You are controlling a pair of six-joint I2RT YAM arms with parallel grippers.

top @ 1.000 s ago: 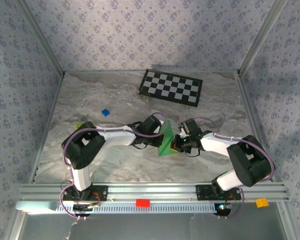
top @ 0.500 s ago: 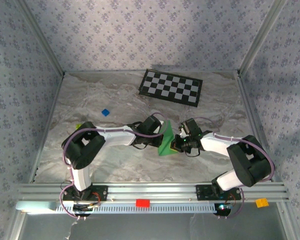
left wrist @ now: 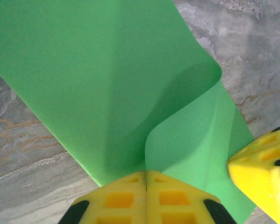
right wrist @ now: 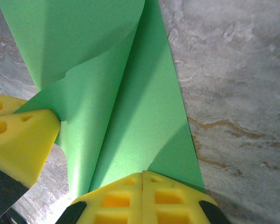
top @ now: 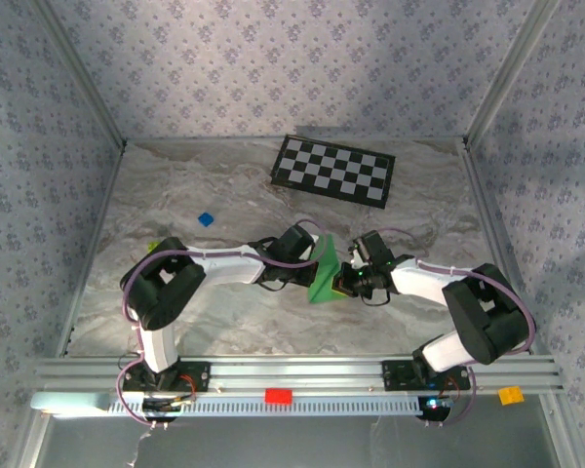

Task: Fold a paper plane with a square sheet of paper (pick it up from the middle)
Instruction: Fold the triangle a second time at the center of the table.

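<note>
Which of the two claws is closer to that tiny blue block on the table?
Left. The left gripper, clamped on the green paper, sits right of and in front of the blue block; the right gripper holds the paper's other side, farther right.

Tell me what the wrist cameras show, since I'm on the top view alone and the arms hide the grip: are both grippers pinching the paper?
Observer: Yes. The left gripper is shut on the paper, with an edge caught in its jaws.
Operator: And the right one?
Observer: The right gripper is shut on it too, jaws pressed together over the sheet.
Operator: Is the fold creased yet?
Observer: Not flat. In the left wrist view the top layer bends over in a soft round curl.
</note>
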